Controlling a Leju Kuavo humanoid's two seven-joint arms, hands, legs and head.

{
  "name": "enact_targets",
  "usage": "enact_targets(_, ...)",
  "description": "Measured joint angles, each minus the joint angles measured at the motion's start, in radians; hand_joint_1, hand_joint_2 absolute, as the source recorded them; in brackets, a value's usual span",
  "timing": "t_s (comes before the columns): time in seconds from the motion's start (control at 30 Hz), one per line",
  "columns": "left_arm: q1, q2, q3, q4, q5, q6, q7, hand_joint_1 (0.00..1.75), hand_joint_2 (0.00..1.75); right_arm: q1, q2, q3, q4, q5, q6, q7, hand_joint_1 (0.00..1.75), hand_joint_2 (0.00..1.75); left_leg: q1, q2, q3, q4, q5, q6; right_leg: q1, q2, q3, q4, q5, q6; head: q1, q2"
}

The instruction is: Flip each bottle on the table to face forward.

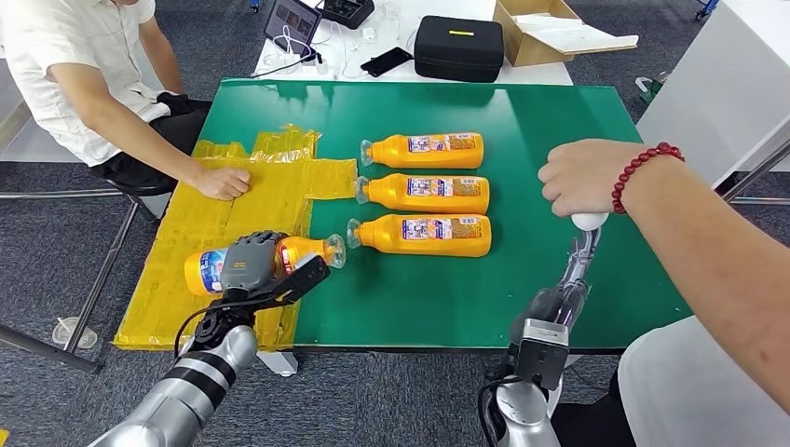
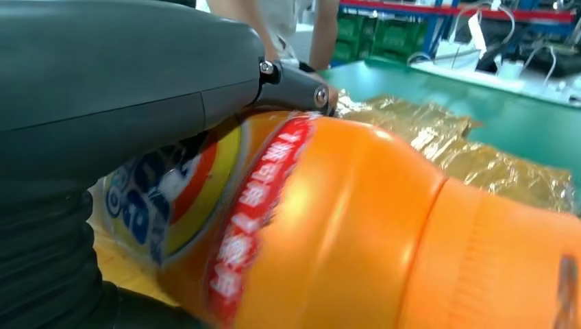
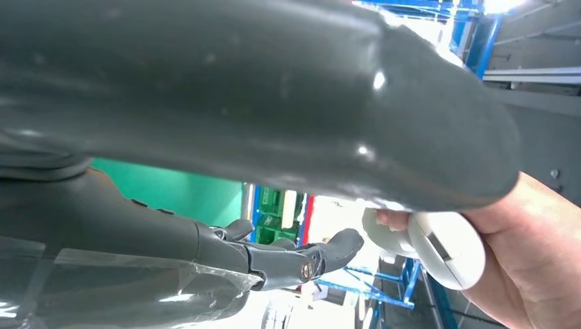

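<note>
- Four orange bottles on this job: three lie in a row on the green table (image 1: 559, 121), necks pointing toward my left, and the fourth bottle (image 1: 207, 268) is in my left hand (image 1: 250, 264) over the yellow sheet (image 1: 224, 223) at the table's left side.
- My left hand's fingers are wrapped round that bottle's labelled middle; the left wrist view shows the thumb across the label.
- Row check: far bottle (image 1: 424, 150), middle bottle (image 1: 424, 193), near bottle (image 1: 421, 235), all lying on their sides, just beside one another.
- Handling call: smooth, glossy plastic, likely slippery and full enough to be weighty, so I'd grip the broad body, not the narrow neck.
- My right hand (image 1: 570, 279) hangs at the table's front edge, fingers apart, gripping nothing.
- A person's hand (image 1: 582, 177) with a red bead bracelet holds a white object (image 1: 589, 221) above it; another person's fist (image 1: 222, 182) rests on the yellow sheet.
</note>
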Motion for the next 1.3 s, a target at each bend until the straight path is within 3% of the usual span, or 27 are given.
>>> enact_targets(0.07,-0.014,0.001,0.002,0.028,0.011,-0.019,0.018,0.06,1.75,0.000,-0.005,0.006,0.009,-0.006,0.000,0.000,0.00,0.00,0.000,0.000,0.000,0.000,0.000,0.000,0.000,0.000,0.000,0.000,0.000,0.000,0.000,0.000)
enact_targets(0.2,-0.029,0.003,0.010,0.072,0.027,-0.037,0.044,0.00,1.75,-0.002,-0.013,0.013,0.026,-0.014,0.000,0.000,0.00,1.75,0.000,0.000,0.000,0.000,0.000,0.000,0.000,0.000,0.000,0.000,0.000,0.000,0.000,0.000)
enact_targets(0.83,-0.084,0.006,0.031,0.153,0.031,-0.048,0.082,0.00,1.75,-0.017,-0.029,0.036,0.078,-0.025,0.006,0.000,0.00,1.75,0.000,0.000,0.001,0.000,0.000,0.000,0.000,0.000,0.001,0.000,0.000,0.000,0.000,0.000)
enact_targets(1.0,-0.077,0.005,0.037,0.147,0.042,0.004,0.010,0.00,1.75,-0.016,-0.033,0.035,0.081,-0.016,0.001,0.000,0.00,1.75,0.000,0.000,0.001,0.000,0.000,0.000,0.000,0.000,0.000,0.000,0.000,0.000,0.000,0.000)
enact_targets(1.17,-0.009,-0.010,0.050,0.021,0.088,0.104,-0.116,0.00,1.75,-0.004,-0.033,0.031,0.081,0.031,-0.002,0.000,0.00,1.75,0.000,-0.001,0.000,0.000,0.000,0.000,0.000,0.000,0.000,0.000,0.000,0.000,0.000,0.000)
enact_targets(1.3,0.100,-0.025,0.033,-0.188,0.081,0.129,-0.113,0.00,1.75,0.015,-0.033,0.021,0.079,0.044,-0.002,0.000,0.00,1.75,-0.001,0.000,0.000,0.000,-0.002,0.000,-0.001,0.000,-0.001,0.000,-0.001,0.000,0.000,0.000)
